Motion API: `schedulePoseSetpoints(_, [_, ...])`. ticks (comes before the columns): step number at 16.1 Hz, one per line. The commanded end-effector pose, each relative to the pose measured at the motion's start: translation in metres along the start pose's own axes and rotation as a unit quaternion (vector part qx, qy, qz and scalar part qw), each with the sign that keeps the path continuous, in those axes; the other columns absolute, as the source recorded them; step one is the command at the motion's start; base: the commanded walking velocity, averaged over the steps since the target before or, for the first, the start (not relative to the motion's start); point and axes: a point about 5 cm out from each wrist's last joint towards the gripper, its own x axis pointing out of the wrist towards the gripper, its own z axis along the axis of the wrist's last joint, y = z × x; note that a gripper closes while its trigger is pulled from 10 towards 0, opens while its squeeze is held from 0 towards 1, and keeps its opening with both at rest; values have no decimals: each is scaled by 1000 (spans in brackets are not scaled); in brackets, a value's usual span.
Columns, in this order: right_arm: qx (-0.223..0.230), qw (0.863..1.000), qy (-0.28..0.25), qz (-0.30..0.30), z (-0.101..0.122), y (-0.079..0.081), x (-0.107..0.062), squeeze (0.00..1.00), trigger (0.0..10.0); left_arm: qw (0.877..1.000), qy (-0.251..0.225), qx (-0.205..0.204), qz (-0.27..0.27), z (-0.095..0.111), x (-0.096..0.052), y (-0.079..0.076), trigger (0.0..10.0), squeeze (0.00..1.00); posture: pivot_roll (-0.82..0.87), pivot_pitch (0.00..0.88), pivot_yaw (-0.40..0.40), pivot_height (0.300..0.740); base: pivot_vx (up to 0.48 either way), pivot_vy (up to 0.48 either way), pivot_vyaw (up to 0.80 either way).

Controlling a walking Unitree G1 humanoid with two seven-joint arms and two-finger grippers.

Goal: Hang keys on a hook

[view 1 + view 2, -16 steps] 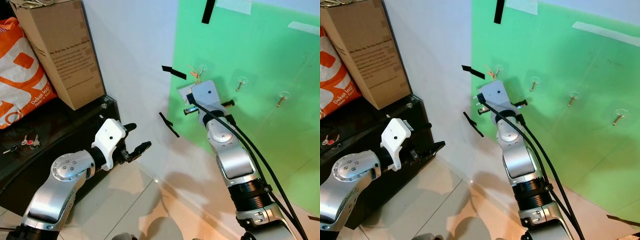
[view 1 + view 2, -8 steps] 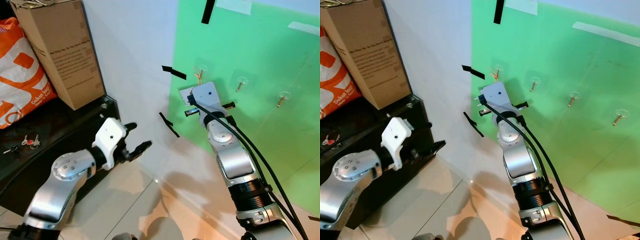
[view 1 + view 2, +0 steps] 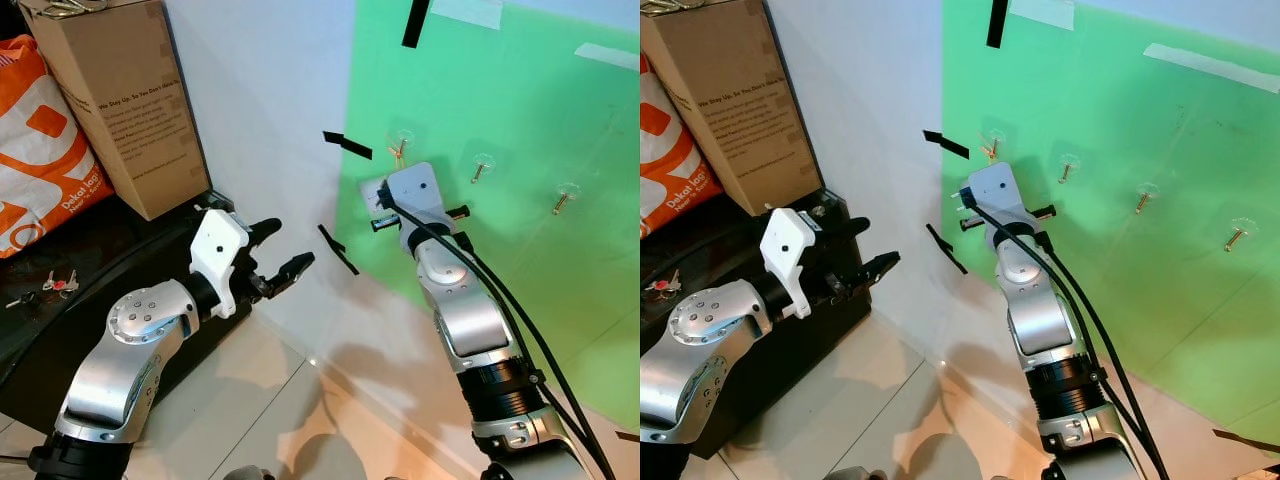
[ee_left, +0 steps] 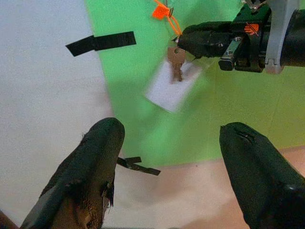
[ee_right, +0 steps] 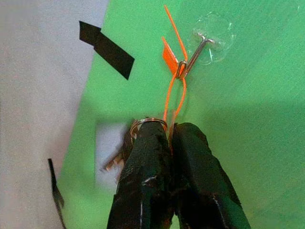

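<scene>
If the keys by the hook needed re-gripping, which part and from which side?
Take the key ring, coming from below the hook, as the right gripper does. The ring hangs under it on a thin orange loop, probably too slack to pinch.

head cameras look down; only the right wrist view closely shows the hook (image 5: 199, 46).

Four wall hooks (image 3: 990, 148), one box (image 3: 120, 100)

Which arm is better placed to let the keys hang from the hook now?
Right: the right pincer grips the metal keys, whose orange loop is over the clear wall hook.
</scene>
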Motion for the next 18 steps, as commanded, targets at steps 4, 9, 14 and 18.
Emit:
schedulePoseSetpoints(4, [23, 995, -64, 79, 3, 6, -13, 1000, 10000, 1000, -14, 4, 20, 7, 3, 3, 10000, 0, 2, 0, 25, 740, 0, 0, 0])
schedulePoseSetpoints(9, [44, 995, -33, 79, -19, -6, -30, 1000, 10000, 997, 11, 17, 76, -6, 10, 3, 10000, 0, -5, 0, 17, 740, 0, 0, 0])
schedulePoseSetpoints(14, [180, 978, -40, 100, -37, -4, -59, 1000, 10000, 973, 39, 33, 226, -24, -10, 17, 10000, 0, -12, 0, -24, 740, 0, 0, 616])
schedulePoseSetpoints(18, [243, 967, 31, 72, -71, -8, -68, 1000, 10000, 963, 72, 53, 255, -43, -14, 4, 10000, 0, -1, 0, -48, 740, 0, 0, 766])
